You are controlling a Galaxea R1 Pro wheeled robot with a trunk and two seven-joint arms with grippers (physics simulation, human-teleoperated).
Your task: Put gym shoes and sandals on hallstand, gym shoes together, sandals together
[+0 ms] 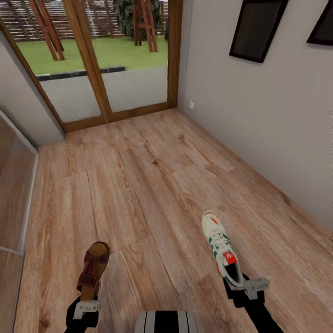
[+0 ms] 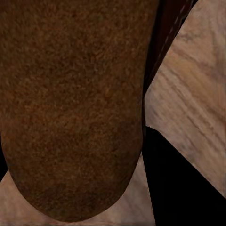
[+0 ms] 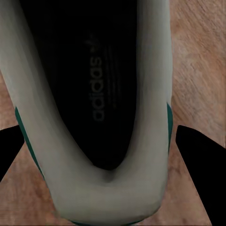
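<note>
The flat leather-look sandal (image 1: 94,267) is dark brown with spots. The lace-up gym shoe (image 1: 223,251) is off-white with green stripes and red bits. The wooden plank floor (image 1: 152,185) is light brown.

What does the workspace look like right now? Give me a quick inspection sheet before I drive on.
Surface: light brown wood-plank corridor floor, bare ahead.
Job's things: one flat dark brown sandal held at its heel end by the left hand; one off-white lace-up sneaker with green stripes and red tongue held at its heel by the right hand. Shoe rack: nothing seen.
Clutter: nothing seen.
Grippers: each hand is closed on its shoe, toes pointing away from the robot.
Cables: nothing seen.
Surroundings: wood-framed glass doors ahead with lawn beyond; grey wall to the right with two dark framed panels; a glass panel to the left.
</note>
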